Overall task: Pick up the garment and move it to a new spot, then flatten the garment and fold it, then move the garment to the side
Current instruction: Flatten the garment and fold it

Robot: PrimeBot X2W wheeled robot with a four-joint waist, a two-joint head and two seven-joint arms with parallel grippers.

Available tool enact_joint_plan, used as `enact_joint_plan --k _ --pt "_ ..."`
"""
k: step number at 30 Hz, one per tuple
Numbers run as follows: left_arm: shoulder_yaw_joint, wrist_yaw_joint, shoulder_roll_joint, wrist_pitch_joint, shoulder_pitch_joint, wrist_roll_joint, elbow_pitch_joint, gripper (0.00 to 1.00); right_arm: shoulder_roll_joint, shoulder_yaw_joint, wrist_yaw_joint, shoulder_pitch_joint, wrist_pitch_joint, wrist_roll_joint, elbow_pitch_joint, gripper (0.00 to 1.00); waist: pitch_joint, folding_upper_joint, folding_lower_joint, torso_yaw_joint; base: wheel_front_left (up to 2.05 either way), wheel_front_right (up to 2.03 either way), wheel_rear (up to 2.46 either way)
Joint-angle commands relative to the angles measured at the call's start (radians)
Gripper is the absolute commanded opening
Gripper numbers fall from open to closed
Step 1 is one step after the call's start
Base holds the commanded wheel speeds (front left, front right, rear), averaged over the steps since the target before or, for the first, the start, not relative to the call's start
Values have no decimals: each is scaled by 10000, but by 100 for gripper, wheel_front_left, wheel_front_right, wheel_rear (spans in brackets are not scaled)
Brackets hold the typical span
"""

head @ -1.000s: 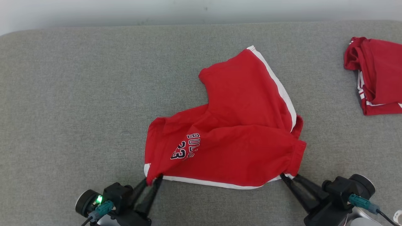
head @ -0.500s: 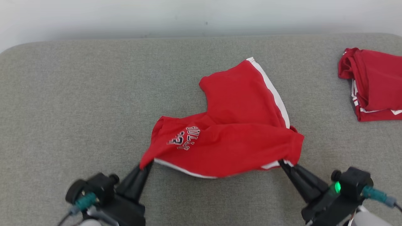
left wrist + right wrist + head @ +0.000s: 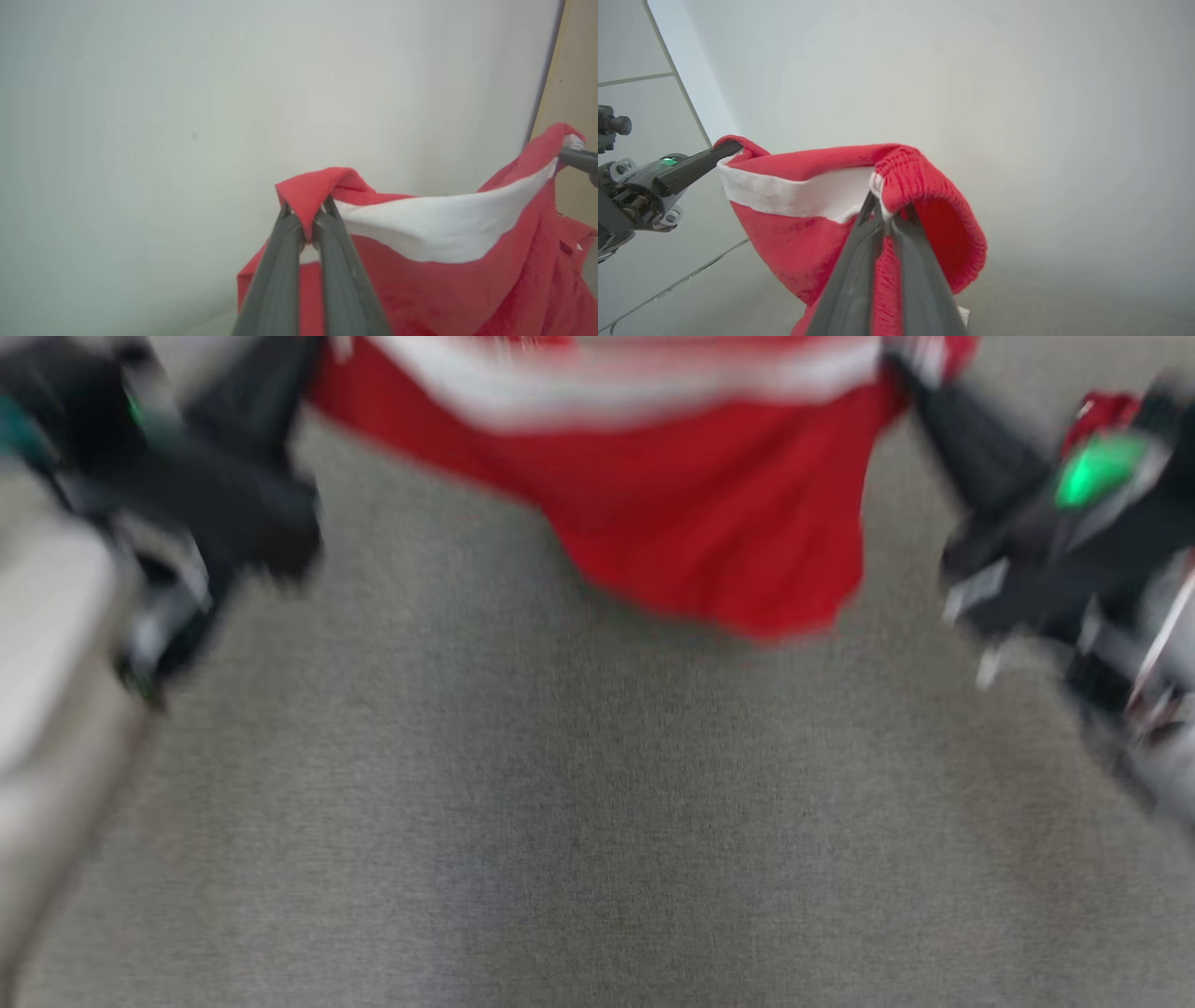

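Observation:
The garment (image 3: pixel 709 523), red shorts with a white side stripe, hangs in the air across the top of the blurred head view. My left gripper (image 3: pixel 313 350) is shut on the hem corner and my right gripper (image 3: pixel 901 359) on the waistband corner. In the left wrist view the left gripper (image 3: pixel 306 219) pinches a red fold of the garment (image 3: pixel 420 233), and the right gripper's finger (image 3: pixel 579 161) holds the far end. The right wrist view has the right gripper (image 3: pixel 885 210) clamped on the ribbed waistband of the garment (image 3: pixel 808 228), with the left gripper (image 3: pixel 724 150) at the other corner.
The grey padded surface (image 3: pixel 560 803) lies below the hanging cloth. A red patch of another folded garment (image 3: pixel 1092 411) peeks out behind my right gripper. My pale left forearm (image 3: pixel 37 635) crosses the left edge. A plain pale wall (image 3: pixel 187 116) stands behind.
Both grippers closed on the garment's near corners and lifted it off the surface, stretched between them. The head view has shifted and blurred, so the camera moved too.

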Motion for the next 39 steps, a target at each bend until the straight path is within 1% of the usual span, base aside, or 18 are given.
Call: enact_joint_plan --k 1,4,7,12,13,16,19,23,26,31,39 --pt "-72 15 34 157 -853 -322 169 0 130 -148 3 -757 300 280 148 0 1659 -1 -1 -217 0 0 0" --pt "-355 15 80 525 -2863 -893 582 0 479 -668 3 -2668 914 817 740 0 2491 -1 -1 -215 0 0 0" --pt "-684 15 103 740 -4621 -1271 1110 0 841 -937 3 -4554 1474 760 1612 0 3138 -1 -1 -178 0 0 0" --pt "-1187 15 64 951 -7013 -1848 2056 0 1604 -930 3 -7347 1965 370 3213 0 3697 -1 -1 -166 0 0 0" --pt "-1187 15 64 951 -7013 -1848 2056 0 1604 -930 3 -7347 1965 370 3213 0 3697 -1 -1 -166 0 0 0" --pt "-1366 13 13 1017 -8158 -2129 2577 0 1938 -753 3 -8641 2068 80 4045 0 3937 -1 -1 -199 0 0 0" --pt "-1635 15 45 1092 -9041 -2361 3087 0 2185 -499 3 -9561 1996 -110 4739 0 4083 -1 -1 -257 0 0 0" --pt "-1888 15 4 1119 -9894 -2645 3792 0 2388 -284 3 -10436 1817 -127 5562 0 4234 -1 -1 -358 0 0 0" --pt "-2176 15 -55 1018 -10213 -2804 4153 0 2476 -53 3 -10793 1658 -32 6026 0 4322 -1 -1 -395 0 0 0" --pt "-2682 15 -34 836 -10487 -3243 4682 0 2480 448 3 -11138 1404 264 6478 0 4449 -1 -1 -475 0 0 0" --pt "-3242 15 1 511 -10795 -3651 5149 0 2397 1028 3 -11458 1100 680 6835 0 4521 -1 -1 -558 0 0 0"
